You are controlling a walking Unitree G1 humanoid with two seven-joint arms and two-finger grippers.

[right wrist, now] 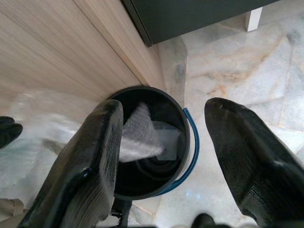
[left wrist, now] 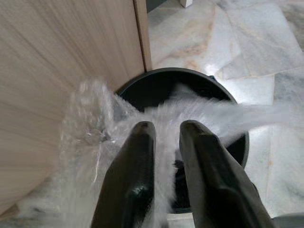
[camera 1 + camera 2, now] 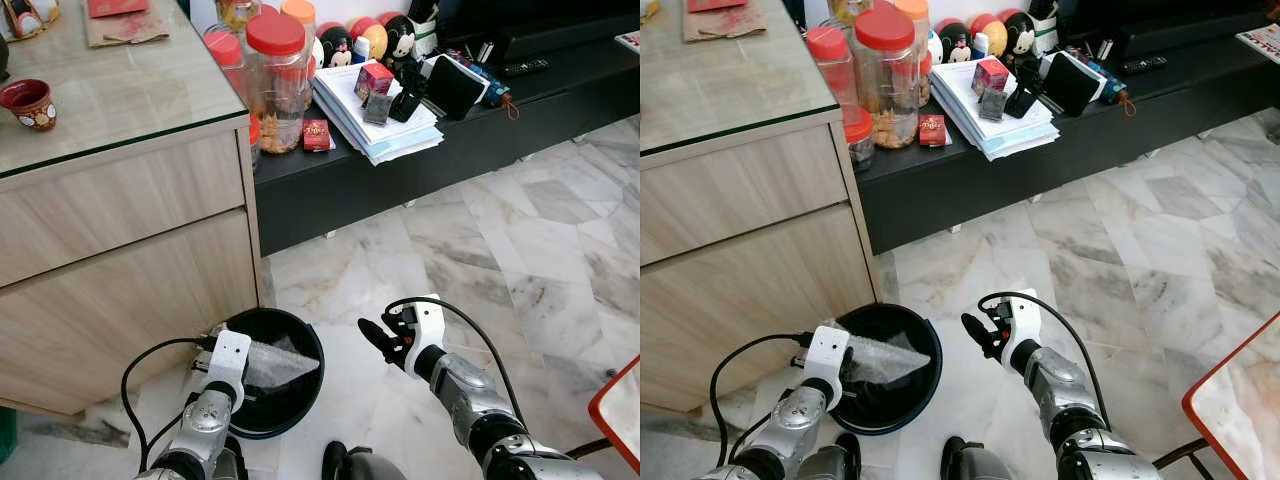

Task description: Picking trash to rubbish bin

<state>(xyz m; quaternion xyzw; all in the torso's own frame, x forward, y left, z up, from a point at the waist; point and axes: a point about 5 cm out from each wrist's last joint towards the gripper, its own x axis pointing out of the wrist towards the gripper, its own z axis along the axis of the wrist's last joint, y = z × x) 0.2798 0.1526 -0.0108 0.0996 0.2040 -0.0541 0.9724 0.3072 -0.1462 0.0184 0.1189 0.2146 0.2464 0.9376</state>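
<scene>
No words, brand names or numbers can be read anywhere in these pictures. The small red packet (image 3: 316, 134) on the low black shelf (image 3: 480, 130) carries a gold mark, too small to make out. The red paper (image 3: 116, 8) on the glass tabletop (image 3: 120, 95) shows no legible print. The red-lidded jars (image 3: 276, 80) bear no label that can be read. The stack of papers (image 3: 375, 125) looks blank from here. The small box (image 3: 374, 78) on top of that stack has a pattern, too blurred to tell as lettering.
</scene>
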